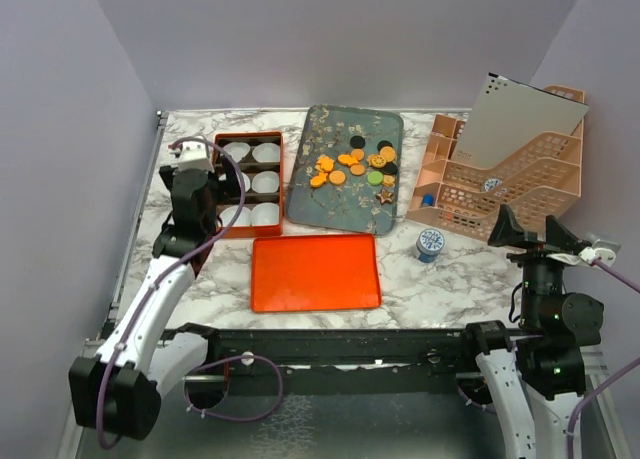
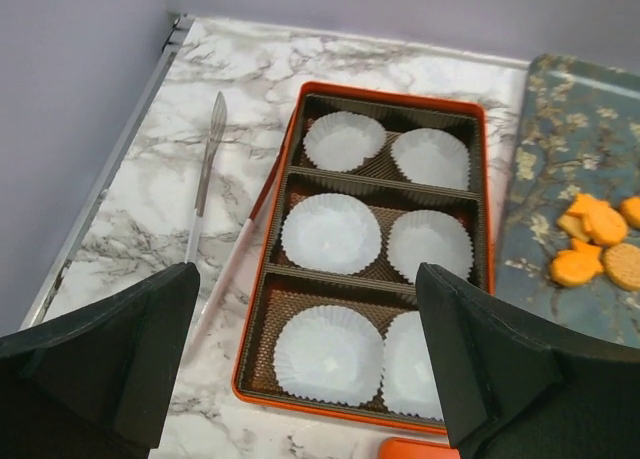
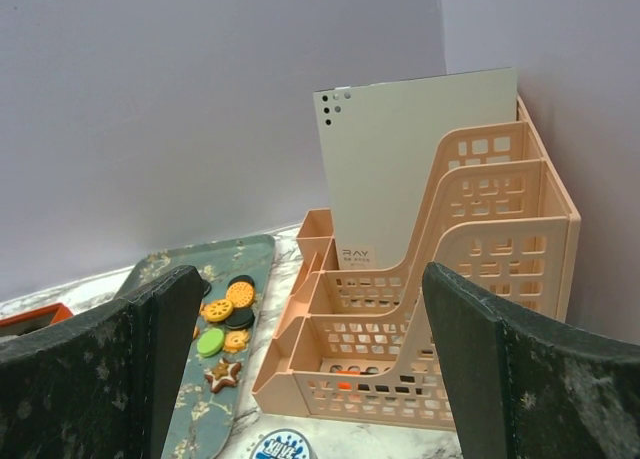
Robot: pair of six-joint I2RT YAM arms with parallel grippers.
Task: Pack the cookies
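The cookies lie in a loose cluster on the right half of a grey-blue flowered tray at the middle of the marble table; most are orange, a few black, one green, and a brown star sits at the near edge of the bunch; none is in a gripper or in the box. Left of the tray, just beside it, stands an orange box with three rows of two white paper cups, every cup bare; its flat orange lid lies on the table nearer the arms. The left gripper hangs over the near end of the box, its jaws spread wide with nothing between them; thin metal tongs rest on the marble to the left of the box. The right gripper is held well to the right, facing a peach file rack with a pale sheet standing in it; its jaws are likewise wide apart and hold nothing; a small round tin sits in front of the rack.
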